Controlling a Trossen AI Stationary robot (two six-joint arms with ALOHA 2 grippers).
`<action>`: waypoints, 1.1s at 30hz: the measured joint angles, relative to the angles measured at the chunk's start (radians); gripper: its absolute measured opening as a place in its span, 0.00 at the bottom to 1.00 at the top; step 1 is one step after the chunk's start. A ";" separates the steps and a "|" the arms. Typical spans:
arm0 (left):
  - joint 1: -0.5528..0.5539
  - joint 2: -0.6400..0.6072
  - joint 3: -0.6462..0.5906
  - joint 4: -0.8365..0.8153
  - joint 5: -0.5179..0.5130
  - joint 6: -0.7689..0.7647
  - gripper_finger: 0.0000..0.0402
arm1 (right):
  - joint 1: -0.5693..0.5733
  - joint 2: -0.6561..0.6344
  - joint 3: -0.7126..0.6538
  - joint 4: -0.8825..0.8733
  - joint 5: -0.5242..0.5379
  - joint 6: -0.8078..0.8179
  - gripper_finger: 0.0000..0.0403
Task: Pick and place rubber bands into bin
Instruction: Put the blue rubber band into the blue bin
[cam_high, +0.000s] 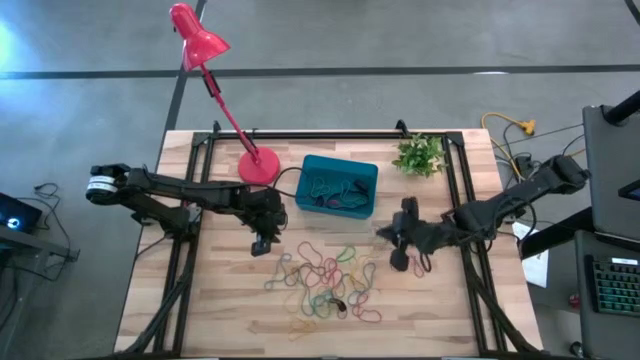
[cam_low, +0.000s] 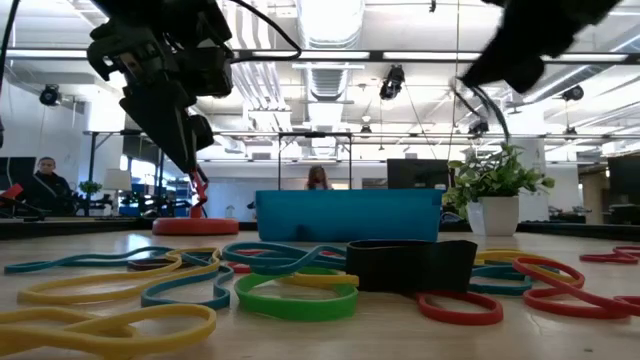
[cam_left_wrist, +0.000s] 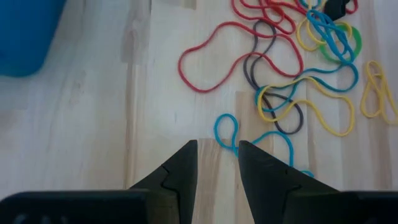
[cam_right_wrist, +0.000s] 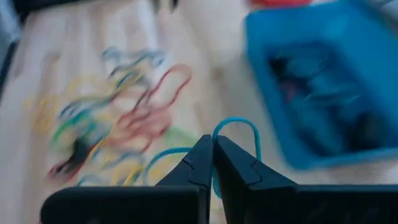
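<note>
Many coloured rubber bands (cam_high: 325, 285) lie in a loose heap on the wooden table's near middle, also seen in the low view (cam_low: 295, 295). The teal bin (cam_high: 337, 186) stands behind them with some bands inside. My left gripper (cam_left_wrist: 217, 154) hovers open over the heap's left edge (cam_high: 261, 244), with nothing between its fingers; a blue band (cam_left_wrist: 227, 130) lies just ahead of them. My right gripper (cam_right_wrist: 213, 144) is raised at the heap's right side (cam_high: 398, 260), in front of the bin (cam_right_wrist: 323, 81), and is shut on a teal rubber band. My right gripper pinches a teal rubber band between its two fingertips. One bend of the band (cam_right_wrist: 239, 123) loops out beyond the tips, and another stretch (cam_right_wrist: 166, 154) curves off to the side. The fingers slant downward toward the table's left. The band's lower end does not show.
A red lamp stands with its round base (cam_high: 259, 167) left of the bin and its head (cam_high: 196, 38) beyond the far edge. A small potted plant (cam_high: 420, 155) stands at the far right. Black frame rails (cam_high: 455, 200) run along the table's sides.
</note>
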 joint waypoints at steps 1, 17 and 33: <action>0.000 0.000 0.000 0.008 -0.006 0.000 0.25 | -0.014 -0.005 0.007 0.000 0.032 -0.023 0.02; 0.000 0.000 0.000 0.134 -0.010 -0.009 0.25 | -0.447 -0.007 0.045 0.120 0.068 -0.224 0.02; 0.001 0.000 0.000 0.174 -0.060 -0.009 0.25 | -0.606 0.243 0.041 0.282 -0.236 -0.225 0.02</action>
